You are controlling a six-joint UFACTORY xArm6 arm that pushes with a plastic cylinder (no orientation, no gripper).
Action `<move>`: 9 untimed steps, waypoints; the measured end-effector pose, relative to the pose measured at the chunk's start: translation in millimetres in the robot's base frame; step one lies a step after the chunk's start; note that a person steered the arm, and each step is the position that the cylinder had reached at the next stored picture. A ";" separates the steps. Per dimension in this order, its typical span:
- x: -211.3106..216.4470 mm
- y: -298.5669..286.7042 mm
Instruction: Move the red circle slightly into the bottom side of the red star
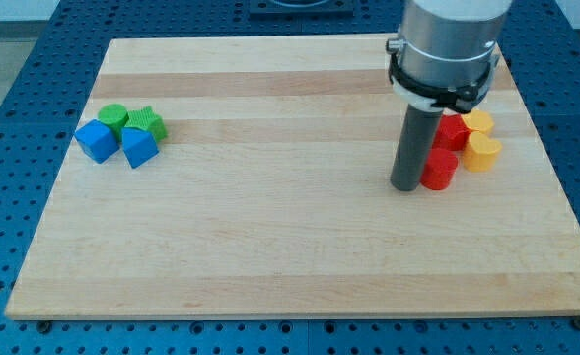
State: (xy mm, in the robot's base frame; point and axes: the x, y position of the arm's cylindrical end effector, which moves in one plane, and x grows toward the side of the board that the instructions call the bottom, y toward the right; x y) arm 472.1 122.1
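End effector: my tip (406,187), lower end of straight dark rod; no jaws, so neither open nor closed, gripping nothing; touching or just beside view-left flank of red circle.
Red circle: short red cylinder block (440,169), directly below red star.
Red star: red star-shaped block (453,131), partly hidden; contact with circle unclear.
Handling, judged: light, rigid, smooth, apt to roll off rod; push squarely from bottom side.
Neighbours: two yellow blocks (481,144) beside the reds.
Desk: pale wooden desk (270,247), smooth.
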 end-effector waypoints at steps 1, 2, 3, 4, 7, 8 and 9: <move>-2.9 24.7; -3.2 44.8; 9.9 37.9; 29.2 31.9; 23.2 125.5; 23.0 98.2; 22.1 66.1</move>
State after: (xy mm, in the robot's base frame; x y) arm 494.2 188.2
